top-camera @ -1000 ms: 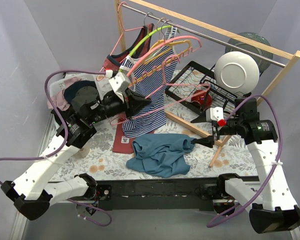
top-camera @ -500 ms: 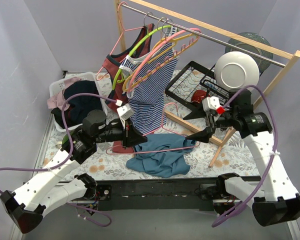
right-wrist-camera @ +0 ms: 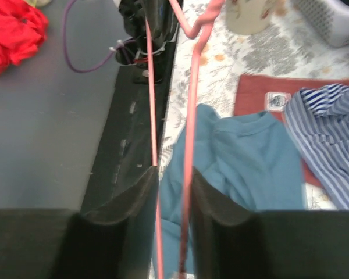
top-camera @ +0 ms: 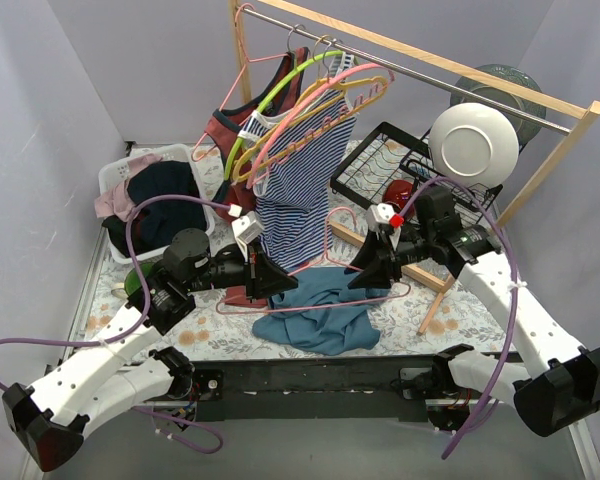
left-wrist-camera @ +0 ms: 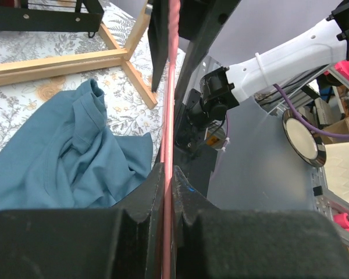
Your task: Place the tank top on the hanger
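The teal-blue tank top [top-camera: 325, 318] lies crumpled on the floral table near the front edge, also seen in the left wrist view [left-wrist-camera: 64, 157] and the right wrist view [right-wrist-camera: 244, 157]. A thin pink hanger [top-camera: 328, 245] is held level just above it, between the two arms. My left gripper [top-camera: 280, 282] is shut on one end of it, its rod [left-wrist-camera: 172, 87] pinched between the jaws [left-wrist-camera: 167, 174]. At the other end my right gripper [top-camera: 365, 275] has closed in on the hanger's two rods [right-wrist-camera: 189, 151], only the upper one lying between its jaws [right-wrist-camera: 173, 180].
A wooden clothes rail [top-camera: 430, 65] at the back carries a striped top [top-camera: 295, 195], a red top [top-camera: 230, 130] and several coloured hangers. Its wooden foot [top-camera: 435, 290] lies right of the tank top. A dish rack [top-camera: 380, 160] with a white plate [top-camera: 473, 147] stands back right, a laundry basket [top-camera: 115, 180] left.
The left arm carried the hanger from the rack down over the tank top. The right arm swung left to the hanger's other end and its jaws closed in on it.
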{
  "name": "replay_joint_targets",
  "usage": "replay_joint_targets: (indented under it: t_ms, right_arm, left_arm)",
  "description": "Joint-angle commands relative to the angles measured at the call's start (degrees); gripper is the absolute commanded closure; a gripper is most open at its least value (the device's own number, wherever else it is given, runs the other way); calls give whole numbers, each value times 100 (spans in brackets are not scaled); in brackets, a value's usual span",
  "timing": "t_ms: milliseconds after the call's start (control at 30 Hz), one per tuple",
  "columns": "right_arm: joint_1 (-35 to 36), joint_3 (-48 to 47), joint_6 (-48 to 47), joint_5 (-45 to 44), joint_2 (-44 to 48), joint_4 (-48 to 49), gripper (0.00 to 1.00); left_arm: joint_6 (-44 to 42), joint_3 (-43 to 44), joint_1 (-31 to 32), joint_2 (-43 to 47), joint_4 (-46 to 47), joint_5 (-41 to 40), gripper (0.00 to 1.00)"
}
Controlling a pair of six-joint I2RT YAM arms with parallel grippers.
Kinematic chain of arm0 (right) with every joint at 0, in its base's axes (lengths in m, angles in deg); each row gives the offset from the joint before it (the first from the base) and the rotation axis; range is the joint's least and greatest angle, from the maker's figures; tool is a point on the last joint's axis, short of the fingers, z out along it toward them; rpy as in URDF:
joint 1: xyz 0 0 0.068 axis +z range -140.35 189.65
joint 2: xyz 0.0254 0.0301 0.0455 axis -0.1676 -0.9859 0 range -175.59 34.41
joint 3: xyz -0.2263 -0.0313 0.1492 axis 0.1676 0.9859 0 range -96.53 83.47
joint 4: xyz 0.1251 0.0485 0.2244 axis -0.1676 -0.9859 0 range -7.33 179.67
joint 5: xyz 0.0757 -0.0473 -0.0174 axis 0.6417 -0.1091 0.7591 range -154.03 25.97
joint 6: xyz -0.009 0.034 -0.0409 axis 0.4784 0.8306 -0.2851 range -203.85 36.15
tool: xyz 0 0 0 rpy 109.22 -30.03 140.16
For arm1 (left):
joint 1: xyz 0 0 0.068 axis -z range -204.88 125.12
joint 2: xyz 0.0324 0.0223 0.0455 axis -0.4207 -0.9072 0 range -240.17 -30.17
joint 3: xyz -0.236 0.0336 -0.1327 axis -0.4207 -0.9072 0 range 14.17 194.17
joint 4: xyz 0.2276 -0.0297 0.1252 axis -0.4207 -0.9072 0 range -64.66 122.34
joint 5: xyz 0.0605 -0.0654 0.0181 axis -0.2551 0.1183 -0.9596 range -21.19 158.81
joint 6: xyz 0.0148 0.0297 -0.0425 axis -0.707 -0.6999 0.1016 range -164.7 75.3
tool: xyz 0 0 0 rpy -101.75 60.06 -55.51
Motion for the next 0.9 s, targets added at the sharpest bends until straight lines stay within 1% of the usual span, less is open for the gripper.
replay_joint_targets:
  t_ms: [0, 33, 67, 133, 167, 200, 233, 267, 300, 333, 433, 500, 533, 600, 700, 800, 867]
  right_arm:
    - [260, 220, 526, -41, 119, 419, 82]
    - [260, 229, 649, -207, 137, 507, 97]
    - [260, 203, 667, -330, 154, 499, 99]
    - [251, -33, 537, -822, 190, 272, 99]
    - [234, -139, 188, -989, 199, -121, 99]
    - [225, -323, 27, -1321, 233, -308, 99]
    - [199, -377, -122, -1490, 260, -449, 99]
    - [155, -421, -298, -1657, 295, -720, 99]
    - [137, -465, -421, -1972, 347, -853, 99]
    - [102, -526, -466, -2140, 392, -976, 99]
    - [-161, -562, -633, -2606, 602, -1276, 99]
    - [-399, -562, -729, -2748, 804, -1442, 99]
    - [-469, -579, -756, -2870, 866, -1495, 99]
    - [-697, -614, -809, -3020, 1041, -1627, 99]
    - [-988, -597, -827, -3126, 1244, -1759, 99]
    - [-1146, -571, -818, -3249, 1367, -1882, 99]
    - [-1208, -579, -809, -3311, 1403, -1953, 99]
  left_arm:
    - [293, -254, 23, 102, 719, -111, 100]
    - [337, -298, 31, 85, 791, -111, 100]
    - [416, -359, 31, 76, 870, -128, 100]
    - [478, -491, 31, 110, 949, -242, 100]
    - [505, -544, 31, 111, 958, -303, 100]
    - [557, -588, 31, 128, 923, -487, 100]
    - [592, -684, 31, 155, 880, -619, 94]
    - [601, -720, 31, 172, 801, -725, 86]
    - [610, -764, 31, 172, 643, -935, 56]
    - [636, -817, 31, 172, 537, -1093, 48]
    - [672, -992, 31, 181, 150, -1629, 35]
    - [742, -1177, 31, 295, -42, -1902, 29]
    - [821, -1230, 31, 330, -122, -2156, 24]
    - [882, -1309, 31, 400, -324, -2333, 20]
    - [1023, -1362, 31, 392, -447, -2492, 18]
    - [1076, -1292, 31, 85, -658, -2685, 18]
    - [1076, -1274, 31, -240, -712, -2669, 19]
